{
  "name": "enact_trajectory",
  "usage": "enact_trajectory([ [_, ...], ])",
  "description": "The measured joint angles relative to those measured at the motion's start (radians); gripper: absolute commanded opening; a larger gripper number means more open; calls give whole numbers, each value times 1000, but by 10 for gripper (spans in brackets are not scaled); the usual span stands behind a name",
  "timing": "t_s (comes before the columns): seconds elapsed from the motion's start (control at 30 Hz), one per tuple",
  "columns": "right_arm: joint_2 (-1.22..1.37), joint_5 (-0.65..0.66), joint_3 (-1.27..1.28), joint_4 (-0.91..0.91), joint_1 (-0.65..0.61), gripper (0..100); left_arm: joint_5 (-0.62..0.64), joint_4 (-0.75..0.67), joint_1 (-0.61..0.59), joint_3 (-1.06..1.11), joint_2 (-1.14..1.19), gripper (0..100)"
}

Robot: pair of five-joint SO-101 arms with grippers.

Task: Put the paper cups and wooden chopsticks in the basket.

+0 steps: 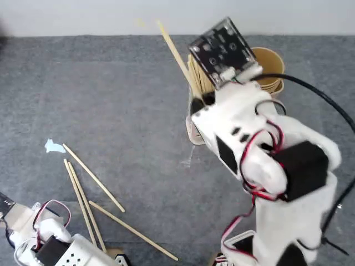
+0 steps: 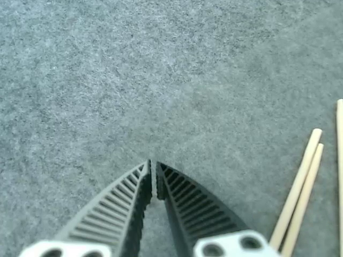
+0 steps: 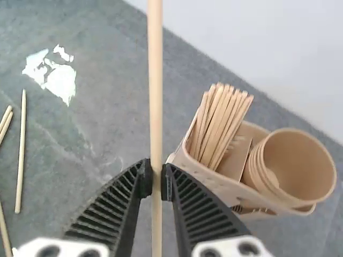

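Right hand (image 3: 155,179) pinches one wooden chopstick (image 3: 155,80) partway along its length, close by the basket (image 3: 236,190) (bundled chopsticks (image 3: 222,126) and stacked paper cups (image 3: 295,160) already inside). Left hand (image 2: 153,166) is pressed together on nothing, above the grey tabletop (image 2: 161,64). Four loose chopsticks (image 1: 94,178) lie near it.

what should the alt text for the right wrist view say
The right claw is shut on a single wooden chopstick, holding it close by a beige basket. The basket holds a bundle of chopsticks and a stack of paper cups. A few loose chopsticks lie on the grey mat.
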Motion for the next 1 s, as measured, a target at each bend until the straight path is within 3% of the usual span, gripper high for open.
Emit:
enact_trajectory([
  [0.2, -114, -38, 215, -161, 61, 8, 0, 0, 0, 0, 0, 13],
  [0.8, -140, -117, 961, -1422, 221, 8, 0, 0, 0, 0, 0, 13],
  [1.0, -91, -117, 1158, -1694, 219, 9, 0, 0, 0, 0, 0, 13],
])
